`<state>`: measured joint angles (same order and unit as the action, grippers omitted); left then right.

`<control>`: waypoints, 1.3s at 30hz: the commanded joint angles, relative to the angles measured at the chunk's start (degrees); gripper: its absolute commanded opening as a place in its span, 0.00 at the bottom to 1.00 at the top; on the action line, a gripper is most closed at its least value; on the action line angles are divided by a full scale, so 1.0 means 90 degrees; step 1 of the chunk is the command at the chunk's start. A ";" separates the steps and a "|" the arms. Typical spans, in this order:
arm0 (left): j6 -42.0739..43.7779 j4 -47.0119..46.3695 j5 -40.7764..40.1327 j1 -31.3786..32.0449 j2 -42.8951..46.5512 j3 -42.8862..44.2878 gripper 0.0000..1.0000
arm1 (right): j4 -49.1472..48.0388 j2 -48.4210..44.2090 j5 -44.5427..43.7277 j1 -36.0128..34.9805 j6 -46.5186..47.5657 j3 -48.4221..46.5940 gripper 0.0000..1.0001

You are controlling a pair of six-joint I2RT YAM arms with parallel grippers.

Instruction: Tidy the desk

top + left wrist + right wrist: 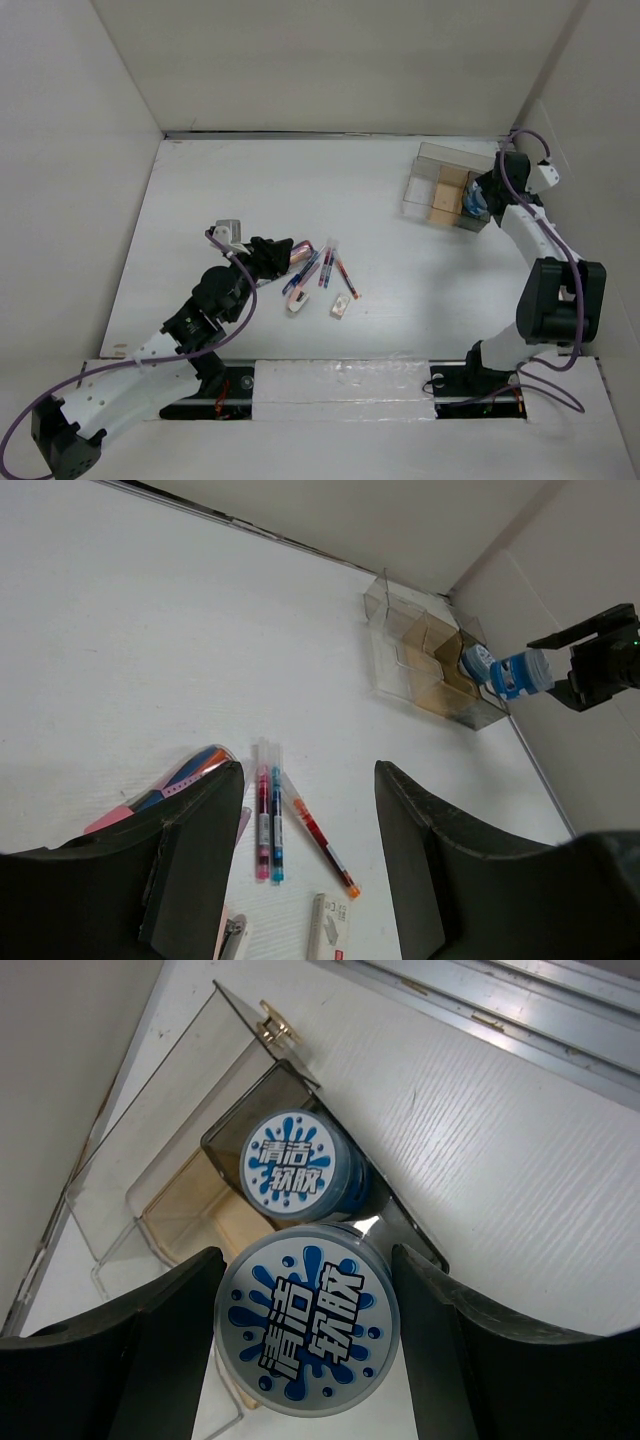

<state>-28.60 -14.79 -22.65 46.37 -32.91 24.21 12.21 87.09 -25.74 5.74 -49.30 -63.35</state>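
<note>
The white desk [250, 190] carries a loose cluster of stationery at its middle: a red and a blue pen [268, 820] side by side, a red pen with an orange tip [322, 845], a small staple box [330, 930], a stapler [298, 300] and a pink-and-blue packet of pens [185, 780]. My left gripper [310, 775] hovers part open well above the desk, beside the left end of this cluster, nothing between its fingers. At the far right my right gripper [308, 1260] is shut on a round blue-lidded jar [307, 1330], holding it over the clear compartmented tray [150, 1200]. A second identical jar [295, 1168] sits in a tray compartment.
White wall panels enclose the desk on the left, back and right. The tray [445, 190] stands in the back right corner close to the right wall, with an empty tan compartment in its middle. The arm bases and cables line the near edge.
</note>
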 commanded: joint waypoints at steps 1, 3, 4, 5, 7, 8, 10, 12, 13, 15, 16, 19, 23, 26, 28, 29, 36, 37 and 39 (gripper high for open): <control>0.0014 -0.0242 0.0037 -0.0015 -0.0006 0.0172 0.51 | -0.0497 0.0244 -0.0314 0.0085 -0.0118 -0.0528 0.48; 0.0014 -0.0252 0.0037 -0.0015 -0.0006 0.0162 0.51 | -0.0400 0.0449 -0.0334 0.0085 -0.0118 -0.0733 0.48; 0.0014 -0.0252 0.0037 -0.0015 -0.0006 0.0162 0.51 | -0.0399 0.0450 -0.0334 0.0085 -0.0118 -0.0734 0.48; 0.0014 -0.0261 0.0037 -0.0015 -0.0016 0.0162 0.51 | -0.0399 0.0460 -0.0343 0.0085 -0.0099 -0.0763 0.48; 0.0014 -0.0261 0.0056 -0.0015 -0.0016 0.0162 0.51 | -0.0419 0.0480 -0.0373 0.0085 -0.0118 -0.0754 0.50; 0.0014 -0.0271 0.0047 -0.0015 -0.0025 0.0162 0.51 | -0.0419 0.0480 -0.0421 0.0085 -0.0137 -0.0734 0.51; 0.0014 -0.0271 0.0037 -0.0015 -0.0055 0.0162 0.51 | -0.0419 0.0528 -0.0461 0.0085 -0.0138 -0.0695 0.54; 0.0014 -0.0271 0.0037 -0.0015 -0.0074 0.0162 0.51 | -0.0380 0.0558 -0.0490 0.0085 -0.0157 -0.0686 0.55; 0.0014 -0.0271 0.0046 -0.0015 -0.0065 0.0172 0.51 | -0.0370 0.0606 -0.0480 0.0085 -0.0177 -0.0676 0.55; 0.0014 -0.0271 0.0037 -0.0015 -0.0065 0.0172 0.51 | -0.0341 0.0636 -0.0422 0.0085 -0.0225 -0.0676 0.56; 0.0014 -0.0271 0.0046 -0.0015 -0.0045 0.0162 0.51 | -0.0321 0.0655 -0.0412 0.0085 -0.0274 -0.0685 0.56; 0.0014 -0.0252 0.0037 -0.0015 -0.0026 0.0172 0.51 | -0.0292 0.0704 -0.0412 0.0085 -0.0333 -0.0685 0.58; 0.0014 -0.0261 0.0046 -0.0015 0.0013 0.0162 0.51 | -0.0214 0.0724 -0.0412 0.0085 -0.0323 -0.0705 0.64; 0.0014 -0.0252 0.0056 -0.0015 -0.0006 0.0162 0.52 | -0.0214 0.0704 -0.0383 0.0085 -0.0352 -0.0676 0.69; 0.0014 -0.0252 0.0046 -0.0015 -0.0006 0.0172 0.51 | -0.0204 0.0733 -0.0344 0.0085 -0.0352 -0.0646 0.75; 0.0014 -0.0252 0.0046 -0.0015 -0.0006 0.0162 0.52 | -0.0175 0.0743 -0.0334 0.0085 -0.0352 -0.0666 0.76; 0.0014 -0.0252 0.0037 -0.0015 0.0014 0.0152 0.51 | -0.0028 0.0909 -0.0344 0.0085 -0.0382 -0.0715 0.78; 0.0014 -0.0242 0.0046 -0.0015 0.0014 0.0162 0.51 | -0.0019 0.0909 -0.0344 0.0085 -0.0411 -0.0705 0.78; 0.0014 -0.0252 0.0046 -0.0015 0.0014 0.0162 0.51 | -0.0067 0.0832 -0.0334 0.0085 -0.0392 -0.0676 0.78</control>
<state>-28.60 -14.76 -22.59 46.37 -33.54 24.21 12.43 95.00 -28.49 6.31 -52.25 -67.20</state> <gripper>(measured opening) 0.513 0.776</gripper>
